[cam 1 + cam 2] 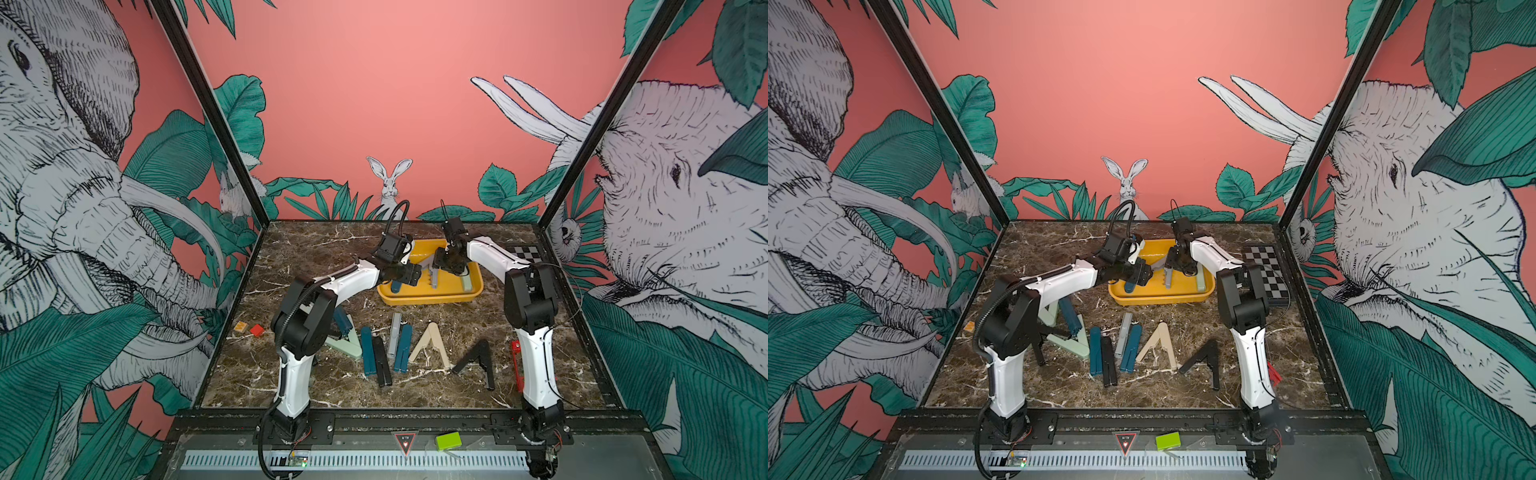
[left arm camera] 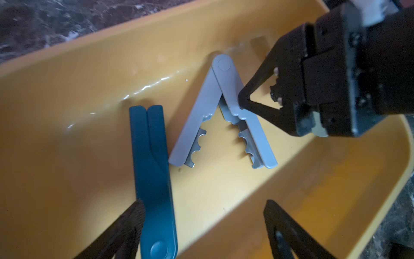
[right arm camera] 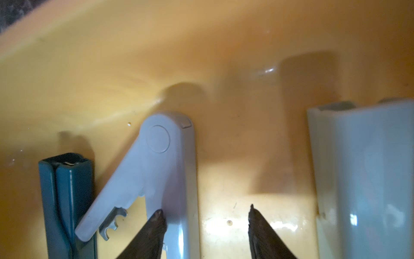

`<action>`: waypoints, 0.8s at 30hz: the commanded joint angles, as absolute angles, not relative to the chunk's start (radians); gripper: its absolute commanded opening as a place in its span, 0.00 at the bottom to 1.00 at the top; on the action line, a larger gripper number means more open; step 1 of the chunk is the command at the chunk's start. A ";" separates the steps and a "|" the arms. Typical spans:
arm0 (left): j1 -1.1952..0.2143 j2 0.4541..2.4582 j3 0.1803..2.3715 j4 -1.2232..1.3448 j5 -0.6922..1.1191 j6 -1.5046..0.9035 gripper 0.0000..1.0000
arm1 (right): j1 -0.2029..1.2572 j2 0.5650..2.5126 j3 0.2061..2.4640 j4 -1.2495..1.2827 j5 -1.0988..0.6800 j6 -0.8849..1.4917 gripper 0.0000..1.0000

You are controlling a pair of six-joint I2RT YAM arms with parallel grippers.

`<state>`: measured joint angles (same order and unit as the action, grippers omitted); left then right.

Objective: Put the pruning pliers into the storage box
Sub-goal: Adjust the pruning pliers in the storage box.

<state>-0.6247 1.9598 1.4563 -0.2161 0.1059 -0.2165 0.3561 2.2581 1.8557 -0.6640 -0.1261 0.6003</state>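
Both tools open over the storage box

The yellow box sits on the counter. Inside lie grey pruning pliers spread in a V, folded teal pliers just beside them, and a pale pair. The right tool is parted, one fingertip touching a grey arm, gripping nothing. The left tool gapes wide, empty. Other pliers lie on the counter

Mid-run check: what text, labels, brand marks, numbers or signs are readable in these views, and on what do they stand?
Nothing is legible.
Red-and-black triangular badge: tiny lettering along its top edge, too small to read.
Chequered board: squares only, no text.
Green block: no label visible.
Grey pruning pliers, teal pruning pliers, storage box: no markings seen in the close wrist views.
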 commanded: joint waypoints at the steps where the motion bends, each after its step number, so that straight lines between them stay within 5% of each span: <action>1: -0.610 1.851 1.421 -0.192 0.060 -0.219 0.87 | 0.357 2.315 1.894 -0.700 -0.168 0.548 0.58; 24: -0.540 1.697 1.250 -0.198 0.013 -0.229 0.88 | 0.402 2.228 1.836 -0.708 -0.110 0.435 0.63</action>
<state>-0.5461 1.7473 1.2633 -0.1940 0.0154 -0.2176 0.4019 2.2532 1.8488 -0.6765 -0.1455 0.4599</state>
